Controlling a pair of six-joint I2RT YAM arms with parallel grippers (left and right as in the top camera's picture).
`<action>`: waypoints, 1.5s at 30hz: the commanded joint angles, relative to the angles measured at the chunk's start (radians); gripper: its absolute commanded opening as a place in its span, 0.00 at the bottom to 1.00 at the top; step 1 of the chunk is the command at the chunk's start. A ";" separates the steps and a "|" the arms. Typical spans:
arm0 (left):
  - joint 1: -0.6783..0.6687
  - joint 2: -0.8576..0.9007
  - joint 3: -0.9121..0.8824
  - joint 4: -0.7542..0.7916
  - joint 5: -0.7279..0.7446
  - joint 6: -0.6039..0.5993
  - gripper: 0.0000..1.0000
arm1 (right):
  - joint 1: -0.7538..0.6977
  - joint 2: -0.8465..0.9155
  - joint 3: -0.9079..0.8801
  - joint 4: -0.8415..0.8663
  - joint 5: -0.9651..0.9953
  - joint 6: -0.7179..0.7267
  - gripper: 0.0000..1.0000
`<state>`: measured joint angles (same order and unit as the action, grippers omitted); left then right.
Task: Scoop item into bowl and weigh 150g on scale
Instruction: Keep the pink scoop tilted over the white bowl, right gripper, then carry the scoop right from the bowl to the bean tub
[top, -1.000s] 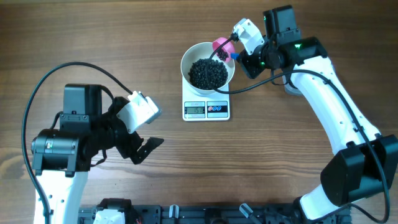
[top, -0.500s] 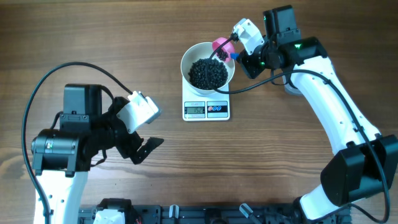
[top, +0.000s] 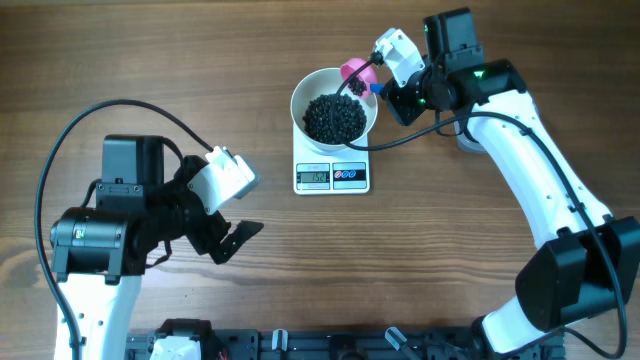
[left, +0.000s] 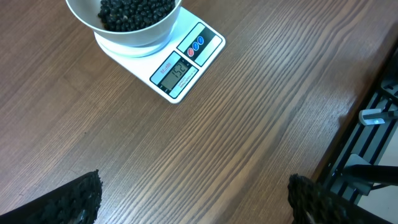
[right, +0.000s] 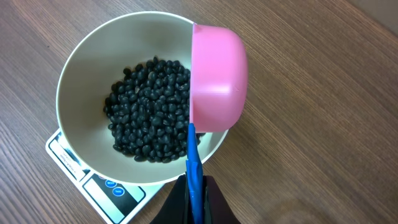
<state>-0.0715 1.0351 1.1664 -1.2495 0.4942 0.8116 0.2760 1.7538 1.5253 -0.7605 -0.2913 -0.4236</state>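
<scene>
A: Right arm pose, as we log it?

B: We see it rise from its base at the near right of the table (top: 150, 60), forearm stretched toward the far side, wrist turned left toward the bowl (right: 67, 81). The right claw (right: 194, 196) is pressed together on the blue handle (right: 193, 155) of a pink scoop (right: 217, 74).

A: Scoop attitude?

B: Tipped on its side over the bowl's rim nearest the claw, mouth facing the bowl's inside. It holds some beans.

A: Where do we find the item?

B: The black beans (right: 146, 118) lie as a loose pile in the bottom of the bowl. The bowl stands on the scale (top: 332, 177), which lies flat on the table. Its display (left: 179, 70) shows digits, but we cannot read them with certainty.

A: Left arm?

B: Folded at the near left, well apart from the scale. The left claw (top: 228, 238) is spread wide, holds nothing and hangs above bare wood. In its wrist view both fingertips (left: 78, 199) show at the bottom corners, with the scale at the top.
</scene>
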 joint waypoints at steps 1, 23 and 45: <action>-0.004 -0.002 0.019 0.003 0.001 0.023 1.00 | 0.007 -0.030 0.014 0.008 -0.041 0.005 0.04; -0.004 -0.002 0.019 0.003 0.001 0.023 1.00 | 0.007 -0.030 0.014 -0.027 -0.198 0.009 0.04; -0.004 -0.002 0.019 0.003 0.001 0.023 1.00 | -0.087 -0.030 0.014 -0.012 -0.491 0.374 0.04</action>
<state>-0.0715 1.0351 1.1664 -1.2495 0.4942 0.8116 0.2462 1.7538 1.5253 -0.7773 -0.7052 -0.1093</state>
